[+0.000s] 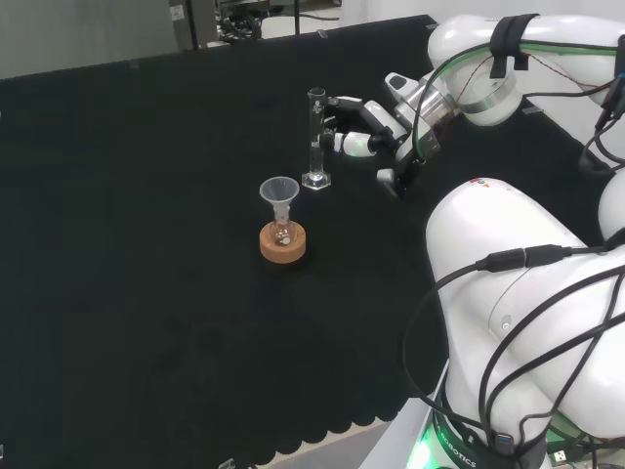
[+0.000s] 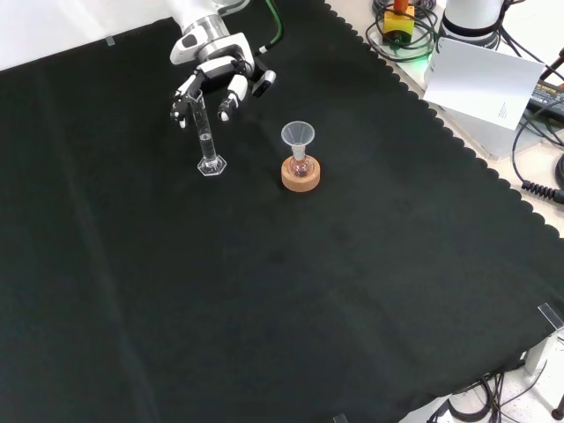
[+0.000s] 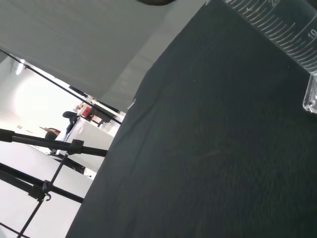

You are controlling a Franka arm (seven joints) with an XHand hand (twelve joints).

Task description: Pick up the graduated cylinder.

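A tall clear graduated cylinder [image 1: 315, 137] stands upright on its hexagonal foot on the black cloth; in the front view the cylinder [image 2: 205, 132] is left of centre near the top. The black and white hand [image 1: 366, 135] hovers just right of the cylinder's upper part in the head view, fingers loosely curved toward it, not closed round it. From the front, the hand [image 2: 216, 75] sits above and behind the cylinder with fingertips [image 2: 226, 110] hanging down beside its rim. The wrist view catches the cylinder's graduated wall [image 3: 280, 27] very close.
A small flask with a clear funnel [image 1: 279, 192] in its neck rests on a cork ring [image 1: 282, 242], close to the cylinder's foot; in the front view this cork ring [image 2: 300, 174] lies to the cylinder's right. The arm's white links [image 1: 518, 293] stand at the right.
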